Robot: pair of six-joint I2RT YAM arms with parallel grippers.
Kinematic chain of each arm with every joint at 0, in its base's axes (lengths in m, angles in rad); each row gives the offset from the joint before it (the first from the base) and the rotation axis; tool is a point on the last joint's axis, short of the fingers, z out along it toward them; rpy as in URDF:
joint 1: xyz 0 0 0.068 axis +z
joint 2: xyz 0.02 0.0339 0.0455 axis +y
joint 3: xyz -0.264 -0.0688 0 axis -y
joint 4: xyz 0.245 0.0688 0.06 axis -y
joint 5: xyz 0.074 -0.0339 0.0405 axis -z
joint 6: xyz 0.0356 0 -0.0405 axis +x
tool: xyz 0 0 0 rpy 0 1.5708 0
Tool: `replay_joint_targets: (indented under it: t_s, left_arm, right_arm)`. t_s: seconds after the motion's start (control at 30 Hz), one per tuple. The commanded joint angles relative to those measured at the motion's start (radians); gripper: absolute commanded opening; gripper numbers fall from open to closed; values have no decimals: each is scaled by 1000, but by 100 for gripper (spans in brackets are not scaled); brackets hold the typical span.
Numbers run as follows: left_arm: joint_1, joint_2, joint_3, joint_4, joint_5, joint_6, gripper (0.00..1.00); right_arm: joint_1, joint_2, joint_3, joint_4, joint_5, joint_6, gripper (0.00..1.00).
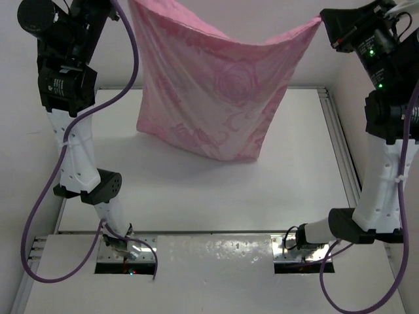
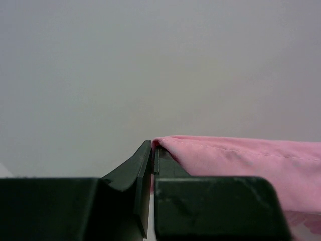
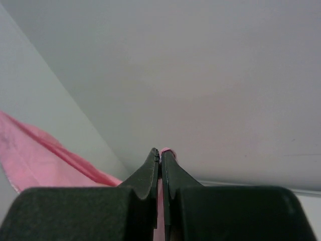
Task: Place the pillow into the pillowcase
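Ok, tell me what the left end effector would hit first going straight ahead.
Nothing close: the left end effector is shut on the pillowcase corner, and beyond its tips the wrist view shows only a plain pale surface, distance unclear.

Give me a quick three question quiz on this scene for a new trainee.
1. True or false: the pillowcase lies spread flat on the table.
2. What does the right gripper hold? A: nothing. B: an upper corner of the pillowcase. C: a purple cable.
3. Fill in the blank: the left gripper is ___ on the pink fabric's edge.

Key: 1 false, it hangs between the two raised arms. 2 B. 3 shut.
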State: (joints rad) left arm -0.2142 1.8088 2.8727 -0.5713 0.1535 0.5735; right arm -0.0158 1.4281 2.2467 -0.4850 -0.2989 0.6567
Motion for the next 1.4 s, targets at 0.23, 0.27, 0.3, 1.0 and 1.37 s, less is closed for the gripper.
replay_joint_targets:
  t_s: [0.23,0.27,0.3,1.0,1.37]
  left_arm:
    - [9,0,57,424,-299,192,0]
    - [9,-2,57,429,-317,198,0]
    - [7,-2,57,432,-327,206,0]
    - [4,-52,-30,518,-485,373,0]
    - [53,81,-567,524,-473,269,0]
  right_arm:
    - [2,-77,-4,223,187,-45,0]
    - [1,-78,-3,221,188,-49,0]
    - [0,-80,-2,224,190,-51,0]
    - [-3,-46,-49,243,164,-2,0]
    - [51,230,-212,125,269,29,0]
